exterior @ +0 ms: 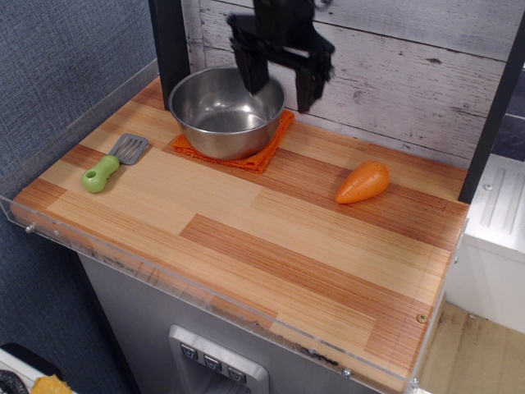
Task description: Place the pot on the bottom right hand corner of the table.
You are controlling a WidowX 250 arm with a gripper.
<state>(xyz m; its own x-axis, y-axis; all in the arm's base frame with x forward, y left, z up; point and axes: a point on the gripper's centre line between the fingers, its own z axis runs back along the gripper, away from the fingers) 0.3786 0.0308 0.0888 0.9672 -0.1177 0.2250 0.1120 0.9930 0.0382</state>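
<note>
The shiny steel pot [225, 112] stands upright on a folded orange cloth [264, 152] at the back left of the striped wooden table [271, 238]. My black gripper [280, 89] hangs open and empty above the pot's right rim, one finger over the bowl and the other outside the rim. It touches nothing. The bottom right corner of the table [394, 336] shows bare wood.
An orange toy carrot [362, 182] lies at the right back. A spatula with a green handle [111, 162] lies at the left. A clear acrylic rim [164, 283] edges the table. A grey plank wall stands behind, with a black post [168, 41] at the back left.
</note>
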